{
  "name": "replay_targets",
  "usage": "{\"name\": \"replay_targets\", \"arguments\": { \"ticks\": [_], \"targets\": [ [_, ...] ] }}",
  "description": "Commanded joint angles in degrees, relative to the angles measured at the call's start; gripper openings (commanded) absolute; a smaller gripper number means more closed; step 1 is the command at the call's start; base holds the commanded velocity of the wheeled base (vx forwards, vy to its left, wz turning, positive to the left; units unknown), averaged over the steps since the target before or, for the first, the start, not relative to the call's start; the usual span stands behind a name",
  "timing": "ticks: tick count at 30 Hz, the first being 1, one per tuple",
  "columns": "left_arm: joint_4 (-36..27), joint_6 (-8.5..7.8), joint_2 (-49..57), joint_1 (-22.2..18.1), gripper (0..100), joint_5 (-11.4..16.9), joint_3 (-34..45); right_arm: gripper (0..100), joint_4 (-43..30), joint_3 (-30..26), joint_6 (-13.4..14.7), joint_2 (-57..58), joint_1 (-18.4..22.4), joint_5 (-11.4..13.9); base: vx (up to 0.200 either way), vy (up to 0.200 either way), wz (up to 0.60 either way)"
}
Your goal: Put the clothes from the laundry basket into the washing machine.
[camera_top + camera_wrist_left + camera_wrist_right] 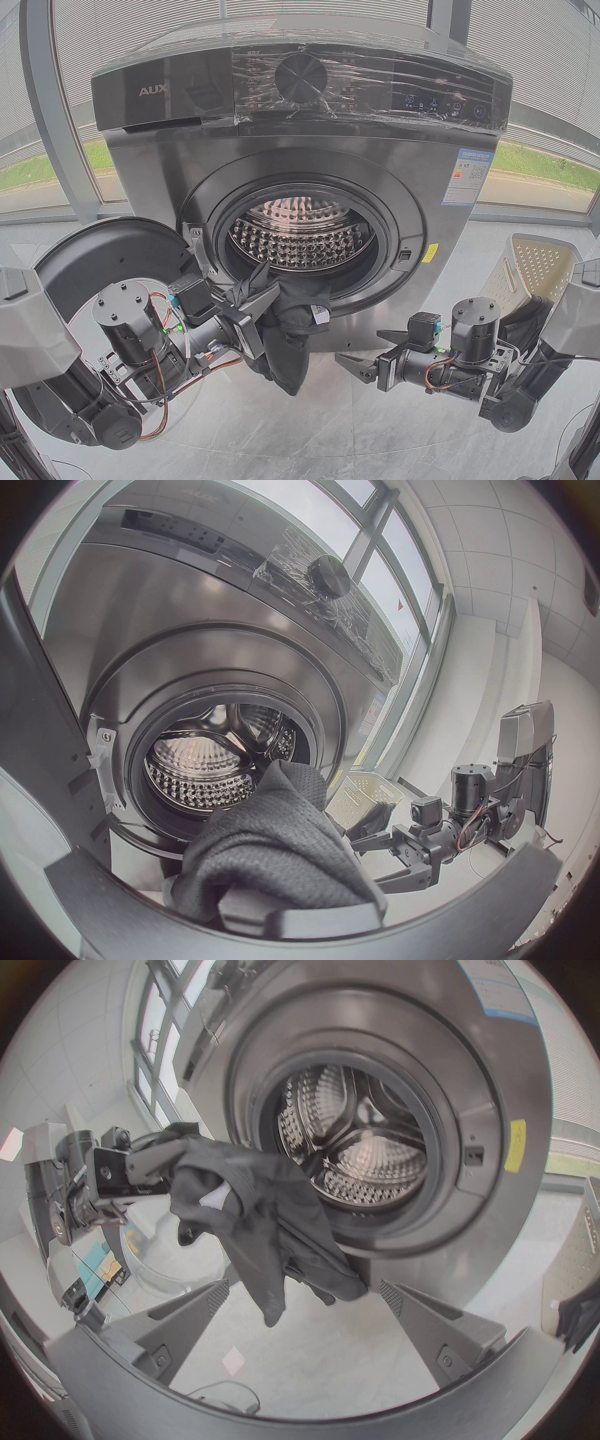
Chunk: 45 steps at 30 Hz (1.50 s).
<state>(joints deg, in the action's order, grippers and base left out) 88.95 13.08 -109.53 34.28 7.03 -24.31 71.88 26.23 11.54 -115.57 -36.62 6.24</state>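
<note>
Your left gripper [265,309], lower left, is clamped on a dark garment [289,356] at the washing machine [300,156] mouth; your right gripper [359,348], lower right, is spread apart.

Logo [154,90] on washing machine [300,150] panel; blue label [467,177], yellow sticker [430,252] on front.

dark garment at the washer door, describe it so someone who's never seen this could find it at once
Find the silver washing machine with its round door open. At the lower lip of the drum opening, a dark garment hangs from the left gripper. Unlike the dark clothes in the cream laundry basket to the right, it shows a small white tag.
</note>
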Motion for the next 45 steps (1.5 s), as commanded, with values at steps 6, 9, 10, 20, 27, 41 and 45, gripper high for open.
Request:
{"name": "replay_targets", "arguments": {
  "ticks": [6,9,10,20,27,41,45],
  "targets": [
    [0.17,0.02,-0.07,0.0,0,0.0,-0.39,100,13.64,1.8,-0.91,-10.2,-3.72,0.88,0.0,0.0,0.0],
    [0.17,0.02,-0.16,0.0,0,-0.09,-0.74,100,14.34,3.3,-0.82,-11.08,-4.51,2.9,0.0,0.0,0.0],
    [0.17,0.1,-0.16,0.0,0,-0.27,-0.74,100,14.34,3.82,-0.73,-11.08,-4.51,3.16,0.0,0.0,0.0],
    [0.17,0.1,-0.24,0.09,0,-0.71,-1.09,100,14.43,11.91,-0.03,-13.9,-4.69,3.43,0.0,0.0,0.0],
    [0.17,0.1,-0.16,0.09,0,-0.79,-1.09,100,14.61,14.81,2.34,-14.95,-6.53,3.43,0.0,0.0,0.0],
    [0.17,0.19,0.02,0.17,0,-0.79,-1.18,100,17.16,18.77,3.66,-18.73,-7.41,2.55,0.0,0.0,0.0],
    [0.17,0.19,-0.07,0.17,0,-0.79,-1.18,0,17.33,19.64,3.75,-18.73,-7.5,1.49,0.0,0.0,0.0]
  ]
}}
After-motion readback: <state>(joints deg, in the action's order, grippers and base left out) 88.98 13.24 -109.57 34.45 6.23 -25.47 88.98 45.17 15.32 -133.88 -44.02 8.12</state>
